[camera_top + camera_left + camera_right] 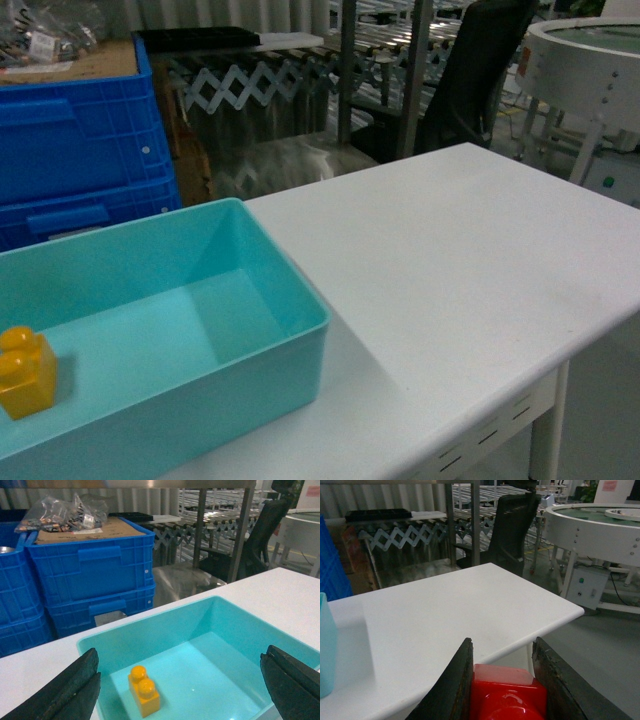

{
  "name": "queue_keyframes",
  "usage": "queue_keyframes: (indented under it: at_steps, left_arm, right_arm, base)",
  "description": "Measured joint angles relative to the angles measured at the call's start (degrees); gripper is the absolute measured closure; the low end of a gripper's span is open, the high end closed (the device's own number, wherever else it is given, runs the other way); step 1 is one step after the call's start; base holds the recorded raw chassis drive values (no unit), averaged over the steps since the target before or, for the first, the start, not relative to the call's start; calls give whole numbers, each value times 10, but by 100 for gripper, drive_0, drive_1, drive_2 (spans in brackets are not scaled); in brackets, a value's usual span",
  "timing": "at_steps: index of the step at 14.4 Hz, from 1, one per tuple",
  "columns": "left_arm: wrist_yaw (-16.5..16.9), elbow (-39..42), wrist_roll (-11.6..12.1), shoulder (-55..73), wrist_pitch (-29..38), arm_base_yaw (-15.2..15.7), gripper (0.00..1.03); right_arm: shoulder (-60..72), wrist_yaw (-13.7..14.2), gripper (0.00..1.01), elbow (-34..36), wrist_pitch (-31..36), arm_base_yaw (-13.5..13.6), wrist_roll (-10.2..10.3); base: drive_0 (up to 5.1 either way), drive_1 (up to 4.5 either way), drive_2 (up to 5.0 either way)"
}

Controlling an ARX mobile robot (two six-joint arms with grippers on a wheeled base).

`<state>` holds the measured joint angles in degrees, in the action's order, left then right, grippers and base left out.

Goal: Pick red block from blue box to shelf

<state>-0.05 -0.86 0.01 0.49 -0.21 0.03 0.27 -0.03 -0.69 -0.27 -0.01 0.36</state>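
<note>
The left pincer (182, 690) hangs wide open over the blue box (165, 630) on the white counter (295, 595); an orange-yellow brick (144, 696) stands inside. Deep-blue crates (95, 580) are stacked behind.

No text, brand, number or sign can be read in any view. A pinkish sign (611, 485) hangs at the top right of the right wrist view, but its print is too blurred to make out. The clear bags (62, 512) on the cardboard atop the blue crates (90, 575) carry small labels, also illegible.
</note>
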Motion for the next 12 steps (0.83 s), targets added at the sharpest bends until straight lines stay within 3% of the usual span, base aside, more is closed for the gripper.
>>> queue_keyframes:
  at_steps: [12]
  left_arm:
    - [0, 0, 0, 0, 0, 0, 5]
  right_arm:
    - [0, 0, 72, 0, 0, 0, 0]
  base:
    - [-165, -165, -165]
